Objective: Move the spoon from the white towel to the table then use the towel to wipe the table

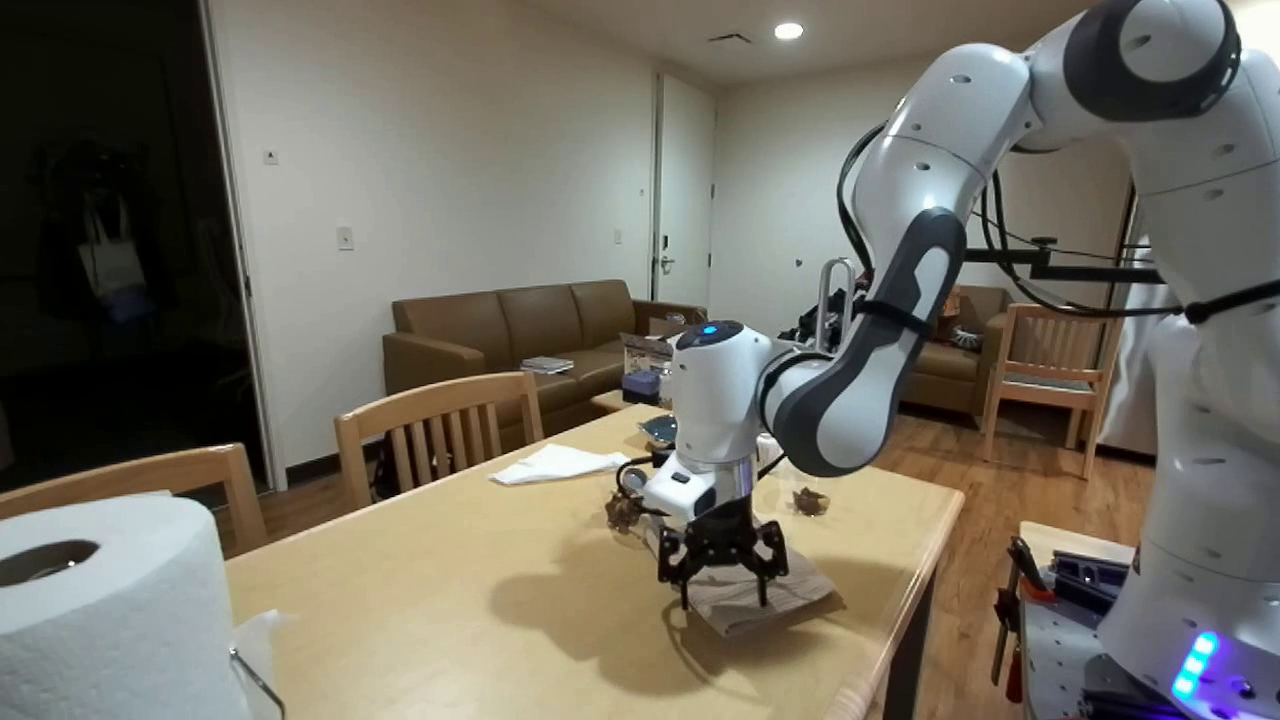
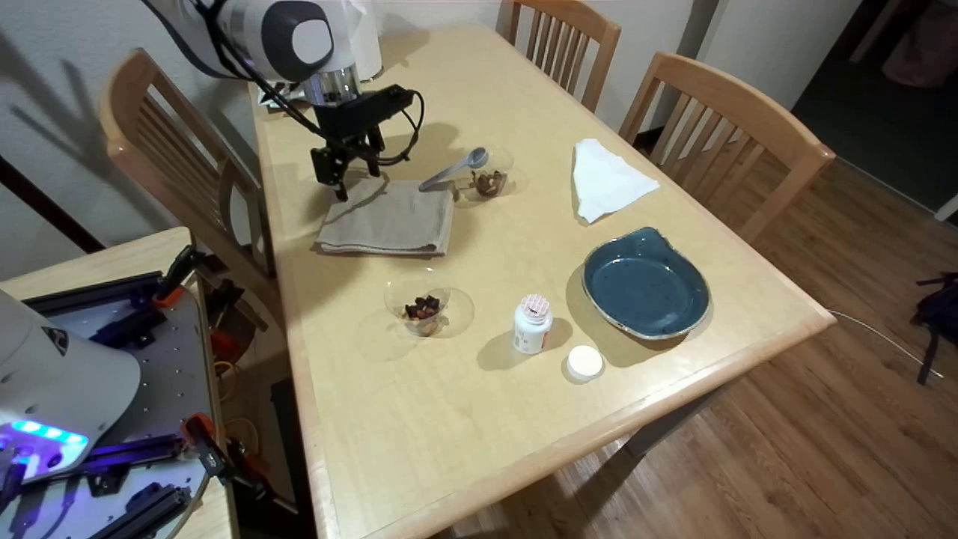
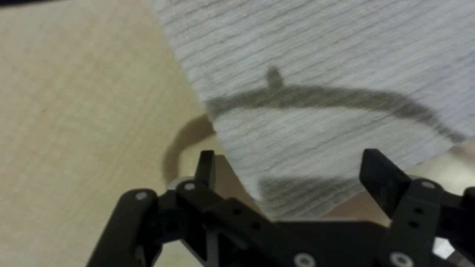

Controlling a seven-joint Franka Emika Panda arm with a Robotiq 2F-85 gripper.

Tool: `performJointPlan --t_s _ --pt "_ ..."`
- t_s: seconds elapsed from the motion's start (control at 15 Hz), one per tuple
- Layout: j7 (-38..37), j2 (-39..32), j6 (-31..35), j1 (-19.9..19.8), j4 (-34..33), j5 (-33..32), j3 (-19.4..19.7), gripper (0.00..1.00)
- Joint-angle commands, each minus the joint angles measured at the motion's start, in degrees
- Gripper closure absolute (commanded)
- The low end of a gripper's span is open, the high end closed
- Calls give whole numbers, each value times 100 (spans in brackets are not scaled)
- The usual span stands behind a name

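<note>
We are holding our empty claw wide at one corner of a folded towel on the wooden table. A brown sofa is lining the wall.

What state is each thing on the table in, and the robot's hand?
Towel: folded, flat on the table.
Hand: open at a towel corner, holding nothing.
White bottle: upright.
White cap: loose on the table.
Clear cup near the bottle: dark pieces inside.
Other clear cup: the same.
Spoon: handle end at the towel, tip at that cup's rim; contact unclear.
Blue dish: right side up.
White paper sheet: creased.
Paper towel roll: standing on end.
</note>
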State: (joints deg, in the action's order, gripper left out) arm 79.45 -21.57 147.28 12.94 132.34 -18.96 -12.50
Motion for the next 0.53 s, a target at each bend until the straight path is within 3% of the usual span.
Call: performJointPlan --t_s 0.0,0.27,0.47 --pt "-44 99 2 -95 131 -48 -63 0" --pt "-42 282 76 -123 345 -43 -51 0" --pt "-199 149 40 -25 142 -72 -47 0"
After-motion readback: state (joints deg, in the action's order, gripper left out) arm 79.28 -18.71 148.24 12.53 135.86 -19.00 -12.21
